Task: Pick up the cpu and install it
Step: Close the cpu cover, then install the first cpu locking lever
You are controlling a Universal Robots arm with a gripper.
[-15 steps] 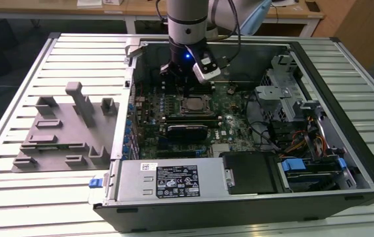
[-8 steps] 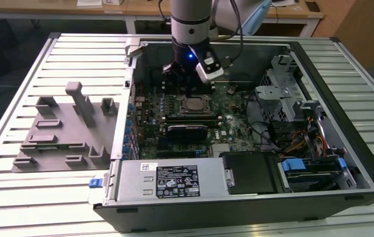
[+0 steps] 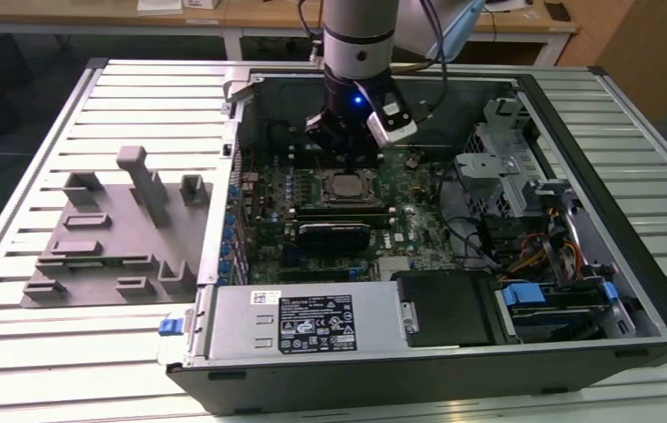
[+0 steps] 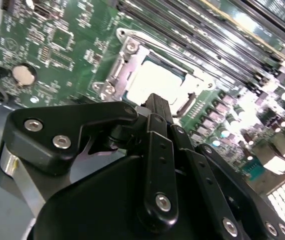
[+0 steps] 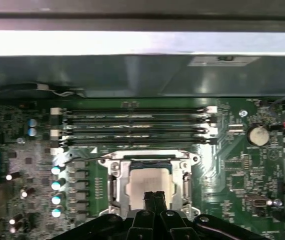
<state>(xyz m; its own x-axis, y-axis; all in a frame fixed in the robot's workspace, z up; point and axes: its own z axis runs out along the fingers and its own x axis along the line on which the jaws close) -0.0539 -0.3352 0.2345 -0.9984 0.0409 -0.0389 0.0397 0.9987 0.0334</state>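
Note:
The cpu (image 3: 347,187) lies flat in its socket on the green motherboard inside the open computer case, its silver top showing in both wrist views (image 4: 155,80) (image 5: 150,182). A metal socket frame (image 5: 115,180) (image 4: 125,65) surrounds it. My gripper (image 3: 351,163) hangs straight above the chip, its black fingers pressed together with nothing between them. The fingertips (image 5: 155,196) (image 4: 155,100) stand over the chip's far edge; I cannot tell whether they touch it.
Memory slots (image 5: 132,125) run beside the socket, toward the case wall. A silver power supply box (image 3: 309,322) and a drive bay (image 3: 451,308) fill the case's near side. Cables and a drive cage (image 3: 509,167) crowd the exterior view's right. A grey fixture block (image 3: 110,238) sits outside on the slatted table.

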